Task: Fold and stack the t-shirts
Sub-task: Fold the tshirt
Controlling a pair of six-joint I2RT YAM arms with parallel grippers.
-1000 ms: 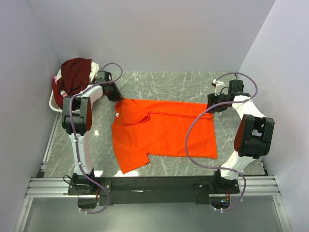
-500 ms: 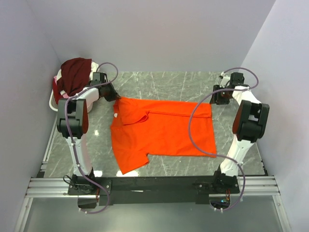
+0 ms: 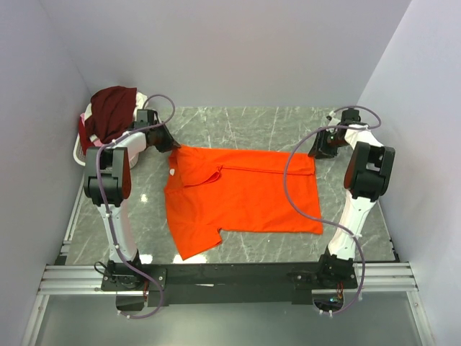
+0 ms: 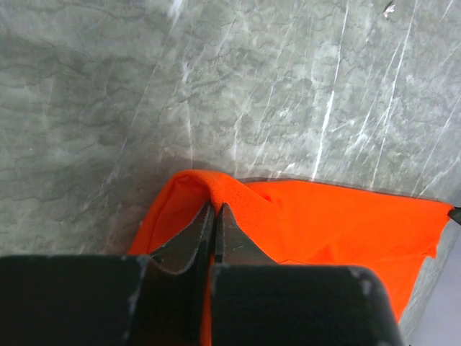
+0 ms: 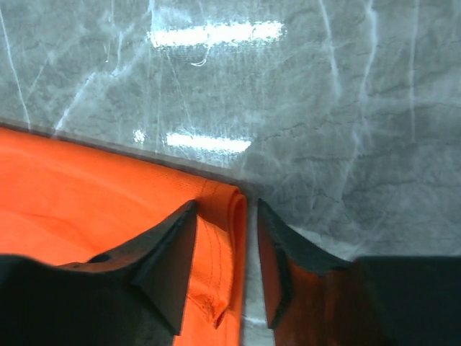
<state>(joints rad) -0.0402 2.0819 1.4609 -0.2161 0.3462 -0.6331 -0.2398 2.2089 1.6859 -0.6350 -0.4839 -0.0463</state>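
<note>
A bright orange t-shirt (image 3: 245, 194) lies spread flat on the grey marble table, collar to the left. My left gripper (image 3: 171, 146) sits at its far left corner; in the left wrist view the gripper (image 4: 216, 205) is shut on a pinched ridge of the orange cloth (image 4: 324, 223). At the far right corner is my right gripper (image 3: 318, 152). In the right wrist view this gripper (image 5: 227, 205) is open and straddles the folded orange hem (image 5: 216, 238), with a gap still showing on its right side. A dark maroon t-shirt (image 3: 112, 108) lies heaped over pale cloth at the far left.
The white wire basket (image 3: 78, 150) holding the heaped shirts stands in the far left corner against the wall. Grey walls close in the table on the left, back and right. Bare marble (image 3: 252, 126) lies behind the orange shirt, and a metal rail (image 3: 230, 277) carries the arm bases.
The left gripper has closed on the shirt's far left corner. The right arm has come down, and its gripper has settled over the far right hem.
</note>
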